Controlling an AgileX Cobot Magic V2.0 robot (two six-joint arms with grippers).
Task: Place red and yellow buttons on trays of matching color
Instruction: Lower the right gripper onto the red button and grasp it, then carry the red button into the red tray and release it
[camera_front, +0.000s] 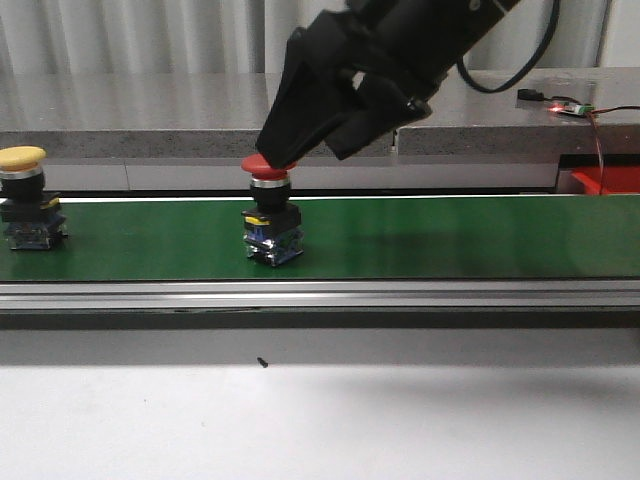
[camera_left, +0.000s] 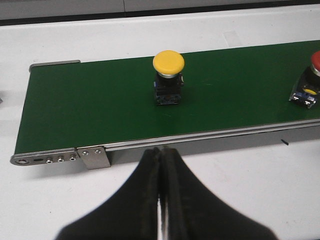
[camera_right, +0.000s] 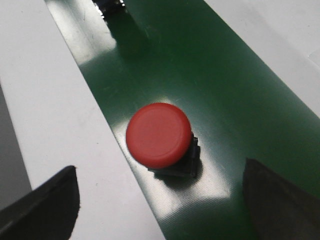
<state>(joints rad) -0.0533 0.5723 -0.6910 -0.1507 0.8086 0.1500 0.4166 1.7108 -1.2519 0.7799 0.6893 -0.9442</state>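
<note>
A white bench (camera_front: 320, 420) carries a green belt (camera_front: 420, 238) with a metal rail along its near edge; behind it runs a grey stone ledge (camera_front: 130, 115) before pale corrugated panels. At the far right a red tray (camera_front: 608, 181) edge shows; what it holds is hidden. Two buttons stand upright on the belt, well apart: one red button (camera_front: 269, 218) mid-belt, one yellow button (camera_front: 27, 198) at the left end. The right pincer (camera_front: 285, 150) hovers just over the red cap, released, fingers (camera_right: 42, 202) wide either side. The left pincer (camera_left: 160, 165) is clenched on nothing, over the bench beside the belt.
</note>
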